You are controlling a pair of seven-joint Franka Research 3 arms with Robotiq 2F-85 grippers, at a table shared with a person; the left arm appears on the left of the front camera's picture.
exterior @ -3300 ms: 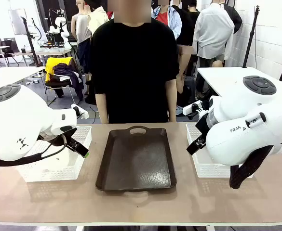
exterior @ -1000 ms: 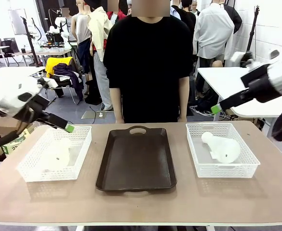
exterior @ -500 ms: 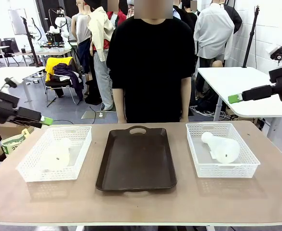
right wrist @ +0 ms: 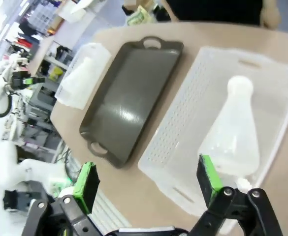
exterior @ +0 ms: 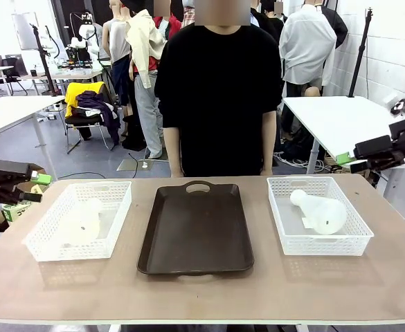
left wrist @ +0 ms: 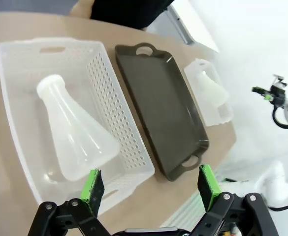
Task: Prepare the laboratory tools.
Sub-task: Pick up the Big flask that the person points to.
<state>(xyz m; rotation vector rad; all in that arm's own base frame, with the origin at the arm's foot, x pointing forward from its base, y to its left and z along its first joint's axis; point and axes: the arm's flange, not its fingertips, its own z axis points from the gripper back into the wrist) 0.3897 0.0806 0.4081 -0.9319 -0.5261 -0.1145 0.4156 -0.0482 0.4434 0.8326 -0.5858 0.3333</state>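
- Left wrist view: the left end effector (left wrist: 149,187) has its jaws wide apart and carries nothing. Its two green pads rise at the bottom edge of the frame.
- Just above the left pad, in the left half of this frame, the left flask (left wrist: 72,132) lies on its side inside the left basket (left wrist: 16,46). Its long axis runs diagonally, with the neck to the upper left and the wide base to the lower centre.
- The flask is therefore off the middle line between the pads. I judge that the end effector must shift toward frame left and turn until the jaws cross the neck.
- Right wrist view: the right end effector (right wrist: 147,179) is also spread open and empty. The right flask (right wrist: 235,132) lies on its side in the right basket (right wrist: 168,142), in the right half of the frame above the right pad. Its neck points to the top of the frame and its base to the bottom.
- Front view: each end effector hangs at its own edge of the frame, outside its basket and apart from it, so each arm is nearer to its own flask.
- The tray (exterior: 196,228) lies on the counter (exterior: 202,290) between the two baskets.
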